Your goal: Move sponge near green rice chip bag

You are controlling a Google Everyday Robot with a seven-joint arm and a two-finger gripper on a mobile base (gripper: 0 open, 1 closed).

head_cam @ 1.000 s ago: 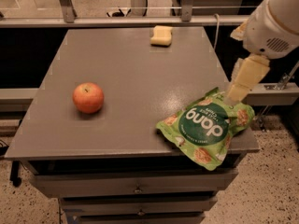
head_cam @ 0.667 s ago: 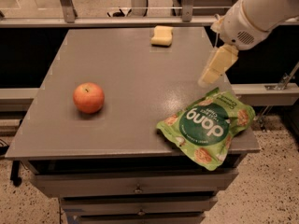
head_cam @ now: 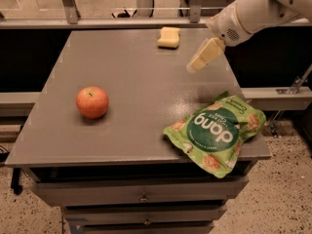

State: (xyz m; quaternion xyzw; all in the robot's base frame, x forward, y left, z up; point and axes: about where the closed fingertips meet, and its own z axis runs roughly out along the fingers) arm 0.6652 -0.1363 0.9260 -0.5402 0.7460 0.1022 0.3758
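Note:
The pale yellow sponge (head_cam: 168,37) lies flat at the far edge of the grey table (head_cam: 131,106), right of centre. The green rice chip bag (head_cam: 217,130) lies at the table's front right corner, hanging a little over the edge. My gripper (head_cam: 193,66) hangs from the white arm that comes in from the upper right. It is above the table, to the right of and nearer than the sponge, and apart from it. It is well beyond the bag and holds nothing.
A red apple (head_cam: 92,102) sits on the left half of the table. Drawers (head_cam: 141,197) run under the table's front edge. Metal posts and a rail (head_cam: 136,21) stand behind the far edge.
My gripper has moved left and away from the bag, from above the bag's far edge toward the sponge. The sponge, bag and apple have not moved.

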